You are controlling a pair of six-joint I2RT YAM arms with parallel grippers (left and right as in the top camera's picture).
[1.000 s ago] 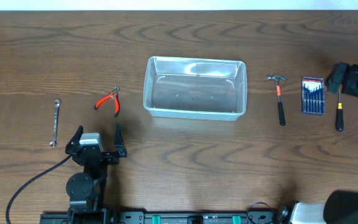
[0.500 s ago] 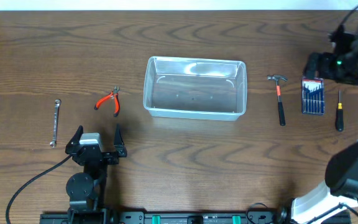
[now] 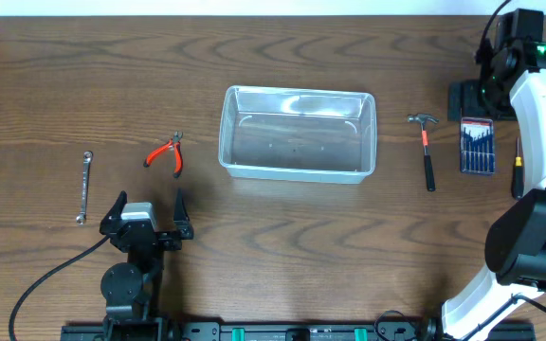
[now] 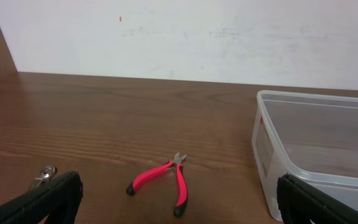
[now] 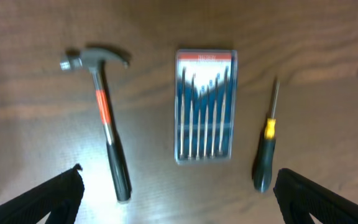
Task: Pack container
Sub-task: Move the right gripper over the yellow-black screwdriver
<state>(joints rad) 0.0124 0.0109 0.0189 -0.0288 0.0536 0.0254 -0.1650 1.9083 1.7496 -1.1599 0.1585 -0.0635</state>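
The clear plastic container (image 3: 292,174) sits empty at mid-table, between the red-handled pliers (image 3: 166,153) on its left and the hammer (image 5: 107,130) on its right, touching neither. It looks light and thin-walled, so I'd guess it slides or flexes if nudged. The rolled rim on a long side seems the surest hold, as the smooth walls are likely slippery. The left gripper (image 3: 148,206) rests near the table's front edge, jaws spread wide, holding nothing. The right gripper (image 5: 179,199) hangs over the hammer, the blue screwdriver-set case (image 5: 205,106) and a screwdriver (image 5: 266,149), also spread wide and empty.
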